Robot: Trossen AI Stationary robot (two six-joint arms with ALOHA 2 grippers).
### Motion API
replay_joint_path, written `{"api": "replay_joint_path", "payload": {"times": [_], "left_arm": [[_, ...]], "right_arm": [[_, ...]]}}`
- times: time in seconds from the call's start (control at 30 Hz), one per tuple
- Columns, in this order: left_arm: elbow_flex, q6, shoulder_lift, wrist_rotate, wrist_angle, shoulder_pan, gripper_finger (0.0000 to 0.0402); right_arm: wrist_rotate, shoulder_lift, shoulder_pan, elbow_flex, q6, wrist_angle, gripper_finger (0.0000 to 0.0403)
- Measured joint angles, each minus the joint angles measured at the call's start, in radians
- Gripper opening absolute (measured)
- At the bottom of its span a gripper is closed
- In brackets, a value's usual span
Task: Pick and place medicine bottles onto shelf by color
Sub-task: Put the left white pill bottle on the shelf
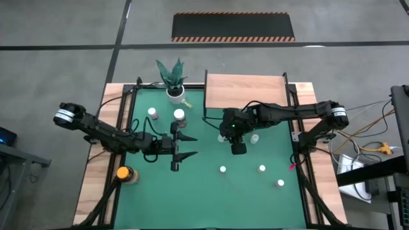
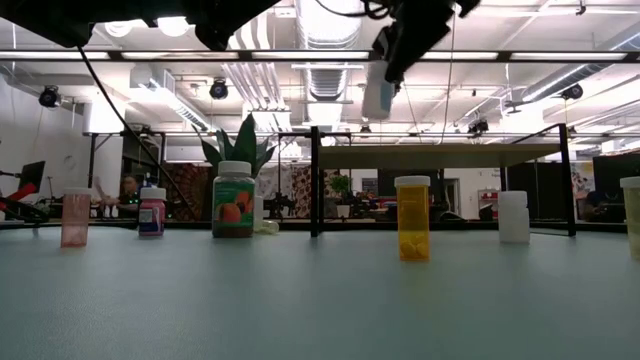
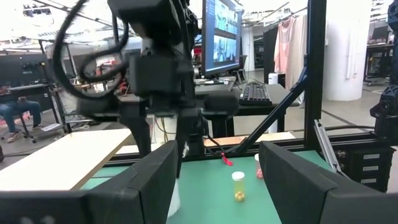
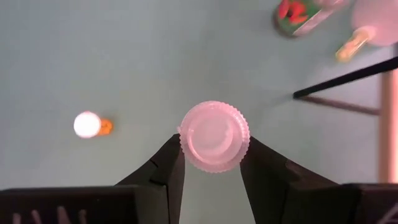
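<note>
My right gripper is shut on a pale medicine bottle with a ribbed cap, high above the green mat, just in front of the wooden shelf. In the low view the bottle hangs under the gripper. My left gripper stands open at mid-left, level, with nothing between its fingers. Several other bottles stand upright on the mat, among them an orange one, a white one and a pink one. My right gripper pinches the bottle's ribbed cap between its two fingers, one on each side of the rim. The fingers come from above, slanting down. The bottle hangs below them, lifted clear of the mat.
A potted plant stands at the mat's far left. Two bottles stand near it. An amber bottle with a yellow cap sits on the mat's left edge. Three small bottles stand near right. A black frame post rises beside the shelf.
</note>
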Motion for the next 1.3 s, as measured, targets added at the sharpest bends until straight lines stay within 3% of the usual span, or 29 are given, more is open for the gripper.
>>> {"api": "replay_joint_path", "payload": {"times": [0.2, 0.33, 0.53, 0.7, 1.3], "left_arm": [[0.000, 0.052, -0.018, -0.005, -0.005, 0.000, 0.0210], [-0.002, 0.107, -0.080, -0.015, -0.092, 0.000, 0.0210], [-0.052, 0.099, -0.179, -0.022, -0.177, 0.000, 0.0210], [-0.085, 0.098, -0.243, -0.025, -0.169, 0.000, 0.0210], [-0.126, 0.072, -0.281, -0.046, -0.175, 0.000, 0.0210]], "right_arm": [[0.112, -0.003, -0.073, 0.102, 0.008, -0.014, 0.0122], [0.146, -0.003, -0.176, 0.148, 0.080, -0.030, 0.0119], [0.144, 0.006, -0.347, 0.177, 0.131, -0.048, 0.0121], [0.035, 0.034, -0.444, 0.176, 0.125, -0.064, 0.0120], [0.013, 0.117, -0.468, 0.176, 0.124, -0.068, 0.0132]]}}
